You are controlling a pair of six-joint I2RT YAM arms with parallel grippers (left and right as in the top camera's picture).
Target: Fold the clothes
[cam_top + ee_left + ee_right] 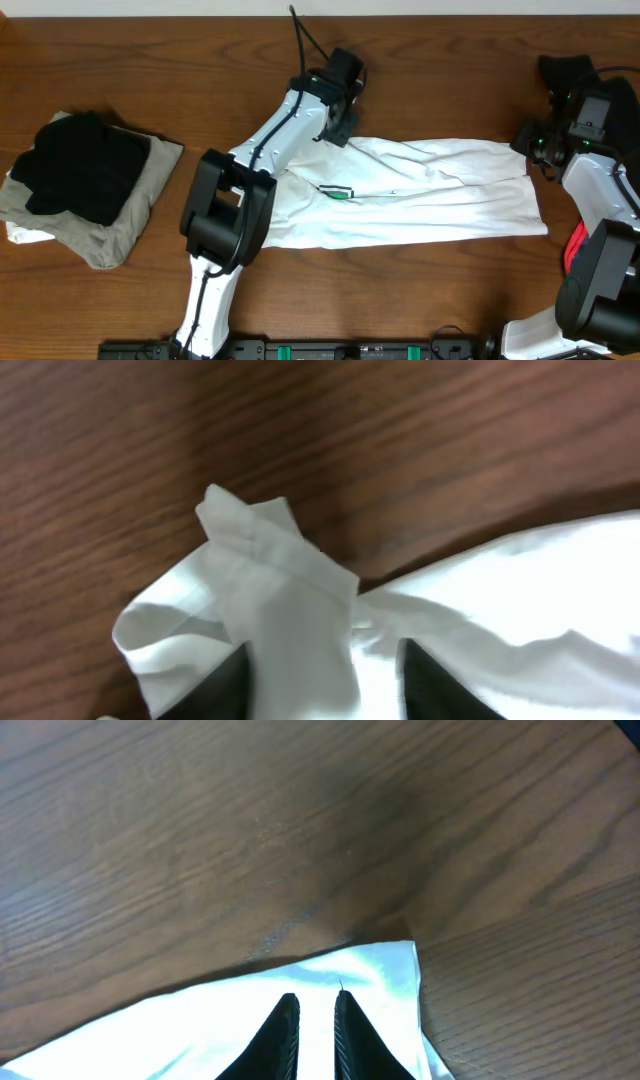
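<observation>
Starting at the table's [420, 290] left edge: a folded stack, with a black garment [80, 165] on top and a beige garment [140, 205] beneath it. A sliver of white cloth [25, 235] pokes out at the stack's near corner; what it belongs to is hidden.

Moving to the middle, the white T-shirt [440, 200] lies flat as a long band running from the centre towards the right edge, its small green logo [342, 194] facing up near the left end. The lettering beside it is too small to read. The left arm crosses over that end and covers part of it.

The left gripper [338, 125] sits at the shirt's far-left corner. From the left wrist, its fingers [432, 682] stand partly apart, with a bunched, hemmed fold of the shirt lying between them and slack beside it. Only the fingertips show; the rest is cut off at the bottom.

Over to the right edge: the right gripper [535, 150] is over the shirt's far-right corner. In the right wrist view its fingers [282, 1030] are nearly together, hovering above that white corner, with just a thin strip of cloth showing between them.

Beside the right arm a red strip [574, 248] peeks out, mostly hidden; what it is cannot be made out.
</observation>
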